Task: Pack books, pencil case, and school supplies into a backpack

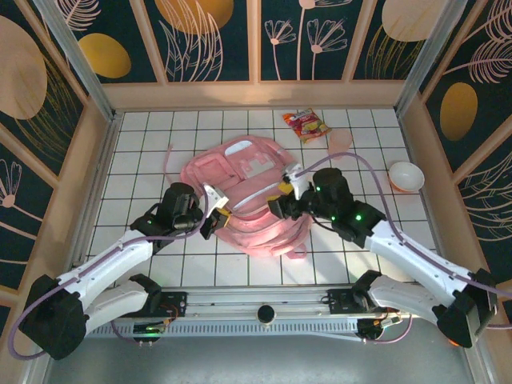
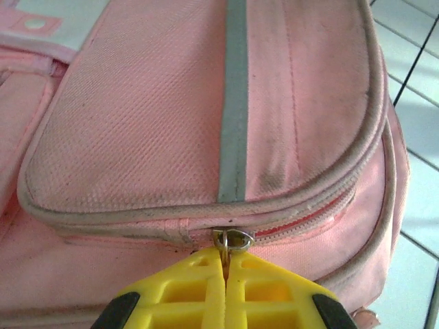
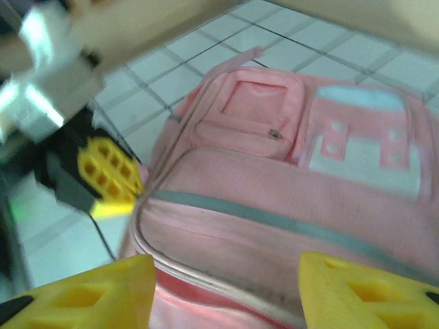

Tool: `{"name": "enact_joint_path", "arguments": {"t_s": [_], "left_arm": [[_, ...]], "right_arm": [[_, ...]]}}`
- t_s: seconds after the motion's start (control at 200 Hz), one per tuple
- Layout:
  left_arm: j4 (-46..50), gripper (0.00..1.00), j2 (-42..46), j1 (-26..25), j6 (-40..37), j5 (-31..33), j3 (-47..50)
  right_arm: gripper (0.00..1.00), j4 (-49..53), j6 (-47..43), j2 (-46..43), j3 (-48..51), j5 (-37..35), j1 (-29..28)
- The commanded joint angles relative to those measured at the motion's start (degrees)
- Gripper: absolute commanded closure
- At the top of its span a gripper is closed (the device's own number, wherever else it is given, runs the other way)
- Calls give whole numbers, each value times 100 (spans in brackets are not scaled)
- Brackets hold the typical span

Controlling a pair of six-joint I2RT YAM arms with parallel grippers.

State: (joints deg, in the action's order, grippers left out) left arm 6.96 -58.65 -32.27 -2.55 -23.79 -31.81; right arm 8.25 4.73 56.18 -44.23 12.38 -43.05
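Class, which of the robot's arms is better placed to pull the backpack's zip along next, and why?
Left. The left gripper is shut on the zip pull at the edge of the backpack; the right gripper hangs open over it, holding nothing.

The backpack [image 2: 137, 123] is matt woven pink cloth; its zip pull [image 2: 231, 239] shiny metal; the surface [image 1: 144, 144] glossy white tile.
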Motion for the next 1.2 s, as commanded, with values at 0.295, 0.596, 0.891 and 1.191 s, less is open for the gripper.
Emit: {"name": "enact_joint_path", "arguments": {"t_s": [0.295,0.596,0.891,1.191], "left_arm": [[-181,100,-95,-18,984,-125,57],[-212,100,-191,-22,906,-278,31],[-340,100,-164,-51,1075,-952,35],[-581,100,-199,-215,1361,-1231,93]], "right_arm": [[51,-832,5846,308,736,-819,-534],[60,-1708,6759,512,1114,-1180,-820],[92,-2803,6980,964,1323,-1308,-891],[100,-3007,6868,1562,949,-1440,-906]]}}
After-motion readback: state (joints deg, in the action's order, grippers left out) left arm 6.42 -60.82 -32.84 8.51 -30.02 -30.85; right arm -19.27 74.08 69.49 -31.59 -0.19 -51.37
